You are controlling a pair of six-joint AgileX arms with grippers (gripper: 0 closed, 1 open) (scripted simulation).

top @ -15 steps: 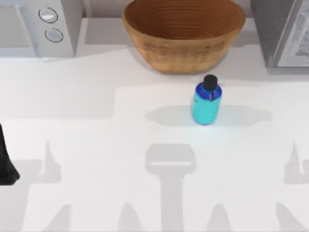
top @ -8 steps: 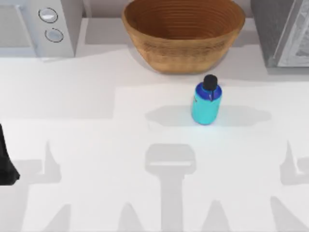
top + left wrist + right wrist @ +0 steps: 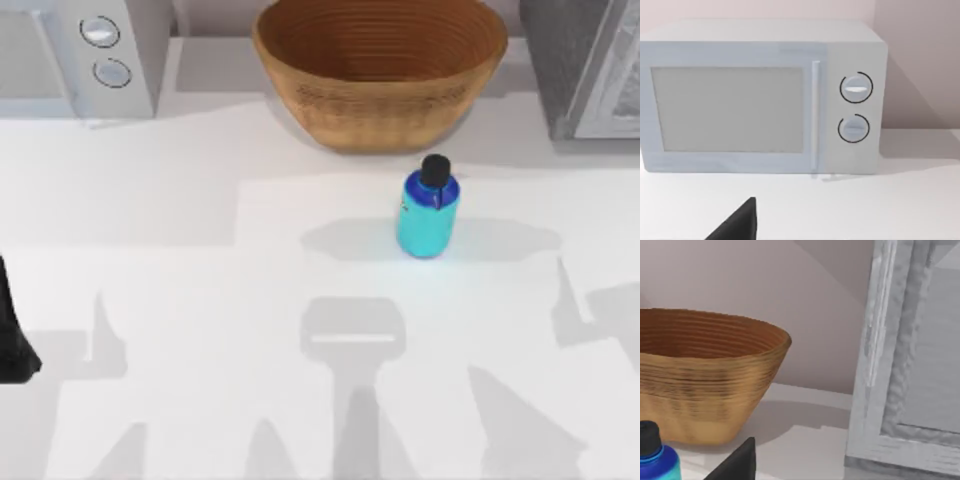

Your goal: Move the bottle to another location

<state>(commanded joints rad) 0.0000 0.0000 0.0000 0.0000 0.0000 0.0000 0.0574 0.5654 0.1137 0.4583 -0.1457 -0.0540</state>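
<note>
The bottle (image 3: 428, 212) stands upright on the white table just in front of the woven basket, with a cyan body, blue shoulder and black cap. In the right wrist view the bottle (image 3: 654, 456) is low in the picture, close to a dark part of my right gripper (image 3: 737, 464), and nothing touches it. My left arm (image 3: 12, 340) is a dark shape parked at the table's left edge. A dark part of my left gripper (image 3: 737, 225) faces the microwave.
A woven basket (image 3: 380, 85) sits at the back centre, directly behind the bottle. A white microwave (image 3: 75, 55) stands at the back left and a grey cabinet (image 3: 585, 65) at the back right. Open white tabletop (image 3: 250, 300) lies in front of and left of the bottle.
The arm shadows on the table's right side have shifted left, toward the bottle. The bottle and my left arm have not moved.
</note>
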